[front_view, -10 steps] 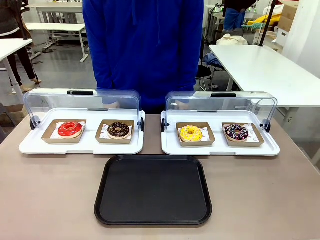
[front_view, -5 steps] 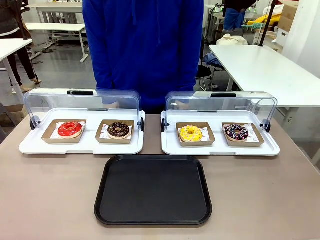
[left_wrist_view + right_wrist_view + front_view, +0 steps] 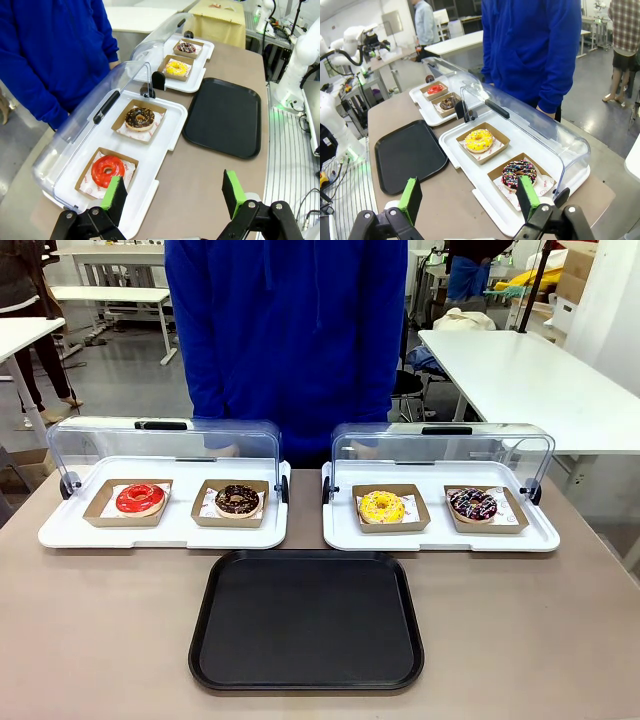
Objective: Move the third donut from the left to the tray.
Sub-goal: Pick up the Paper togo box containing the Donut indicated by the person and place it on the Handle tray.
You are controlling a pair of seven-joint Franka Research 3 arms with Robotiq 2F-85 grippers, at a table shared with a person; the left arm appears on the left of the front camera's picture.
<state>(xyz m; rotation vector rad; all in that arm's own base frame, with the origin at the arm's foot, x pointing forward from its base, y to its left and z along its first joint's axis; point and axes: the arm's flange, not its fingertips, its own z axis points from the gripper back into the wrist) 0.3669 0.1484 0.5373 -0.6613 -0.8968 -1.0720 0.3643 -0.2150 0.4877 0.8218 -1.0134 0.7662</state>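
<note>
- The yellow donut (image 3: 381, 506) sits in its box (image 3: 391, 525) at the left end of the right white tray (image 3: 440, 538). A chocolate donut (image 3: 472, 503) lies just beside it, at the right end.
- That tray's lid (image 3: 440, 445) is rolled back to the far edge, so the donut is open from above and from the near side.
- The black tray (image 3: 305, 620) lies bare at the table's near edge, in the middle, just in front of both white trays.
- The left gripper (image 3: 173, 195) and the right gripper (image 3: 469, 195) both hang above the table, fingers wide apart, nothing between them.
- Likely slips:
  - Counting from the wrong end and taking the chocolate donut.
  - Squeezing too hard and smearing the icing or breaking the ring.
  - A low grip catching the box wall, so the box lifts or drags along.
  - A finger striking the lid or the black hinge at the white tray's left edge on the way in.
- The person (image 3: 290, 340) stands at the far edge, close behind the lids, so a reach that goes too far could come near them.
</note>
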